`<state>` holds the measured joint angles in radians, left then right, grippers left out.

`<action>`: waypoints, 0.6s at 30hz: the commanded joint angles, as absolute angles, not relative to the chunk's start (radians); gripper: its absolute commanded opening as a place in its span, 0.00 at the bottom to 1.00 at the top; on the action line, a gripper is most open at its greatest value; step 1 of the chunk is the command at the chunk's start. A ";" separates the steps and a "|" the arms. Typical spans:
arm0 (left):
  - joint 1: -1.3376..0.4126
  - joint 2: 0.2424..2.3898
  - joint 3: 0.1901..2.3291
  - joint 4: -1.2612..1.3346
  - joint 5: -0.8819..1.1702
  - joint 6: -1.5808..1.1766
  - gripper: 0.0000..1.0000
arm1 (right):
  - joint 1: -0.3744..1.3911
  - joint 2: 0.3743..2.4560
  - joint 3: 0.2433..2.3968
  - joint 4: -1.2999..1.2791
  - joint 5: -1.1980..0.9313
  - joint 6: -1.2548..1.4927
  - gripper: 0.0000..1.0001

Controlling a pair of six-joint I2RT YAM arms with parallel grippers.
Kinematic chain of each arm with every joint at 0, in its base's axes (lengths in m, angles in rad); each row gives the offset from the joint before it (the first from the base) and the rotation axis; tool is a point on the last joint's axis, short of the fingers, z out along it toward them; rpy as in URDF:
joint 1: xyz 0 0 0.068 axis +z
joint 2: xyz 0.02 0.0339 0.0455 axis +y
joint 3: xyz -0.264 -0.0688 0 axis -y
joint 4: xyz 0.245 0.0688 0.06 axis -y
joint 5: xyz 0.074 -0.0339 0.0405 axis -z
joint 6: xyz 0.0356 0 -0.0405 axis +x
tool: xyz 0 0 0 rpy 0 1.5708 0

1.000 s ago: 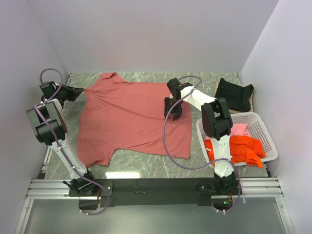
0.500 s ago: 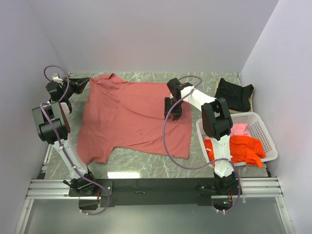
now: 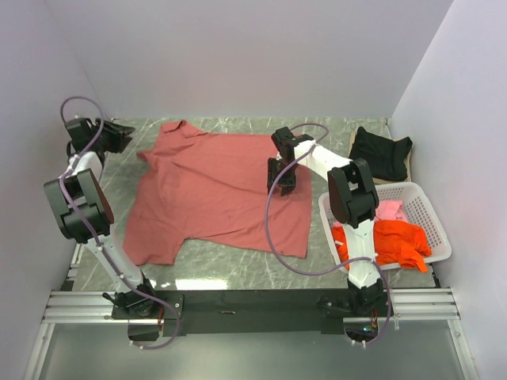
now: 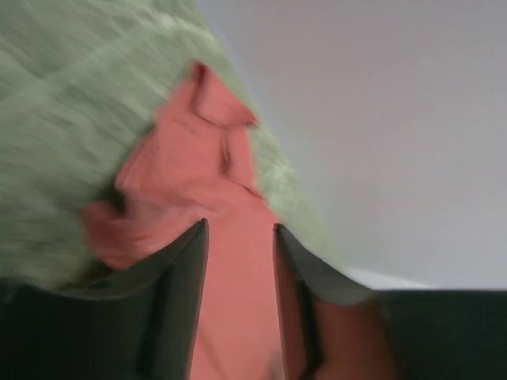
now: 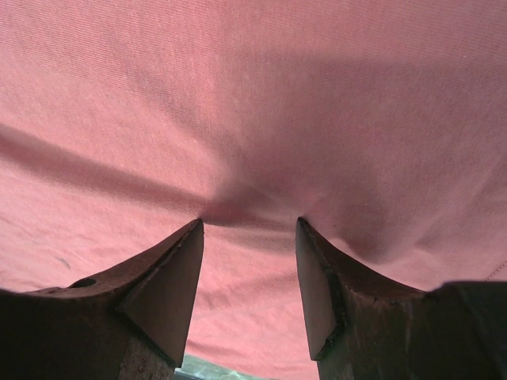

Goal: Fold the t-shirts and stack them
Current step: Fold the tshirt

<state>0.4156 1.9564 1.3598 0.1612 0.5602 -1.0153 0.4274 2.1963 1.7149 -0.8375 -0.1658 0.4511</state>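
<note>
Centrally, the red shirt (image 3: 214,190) is shown spread open on the marble table (image 3: 238,267), its collar turned to the far left. The right gripper (image 3: 283,184) is set down on the shirt's right part. In the wrist view its fingers (image 5: 170,277) are seen parted, both tips pressed into the cloth, with a small pucker raised between them and no fold pinched.

The left gripper (image 3: 127,136) is held at the table's far left corner, just beside the red shirt and apart from it in the top view. Its wrist view is blurred, yet the fingers (image 4: 176,301) are seen spread, with nothing clasped. Rumpled red cloth is seen beyond them, toward the wall (image 4: 380,119).

A purple cable (image 3: 268,218) from the right arm is looped across the shirt's near right corner.

To the right, a white basket (image 3: 434,222) is stood near the table's edge, and the orange shirt (image 3: 400,241) and pink shirt (image 3: 390,210) are bunched in it. Its left end and part of the orange shirt are hidden behind the right arm. Beyond the basket, the black shirt (image 3: 380,152) is laid in a compact heap on a tan board (image 3: 353,141), well apart from the red shirt.
</note>
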 commanded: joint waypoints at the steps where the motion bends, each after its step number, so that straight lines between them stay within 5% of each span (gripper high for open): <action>1: 0.422 1.873 1.480 -0.184 0.292 -0.756 0.54 | 0.410 2.192 1.660 -0.868 -0.086 0.422 0.58; 6: 0.405 1.796 1.505 -0.265 0.146 -0.649 0.77 | 0.408 2.139 1.614 -0.856 -0.068 0.423 0.58; 18: 0.069 1.698 1.283 -0.285 0.190 -0.554 0.79 | 0.388 2.163 1.660 -0.893 -0.008 0.416 0.58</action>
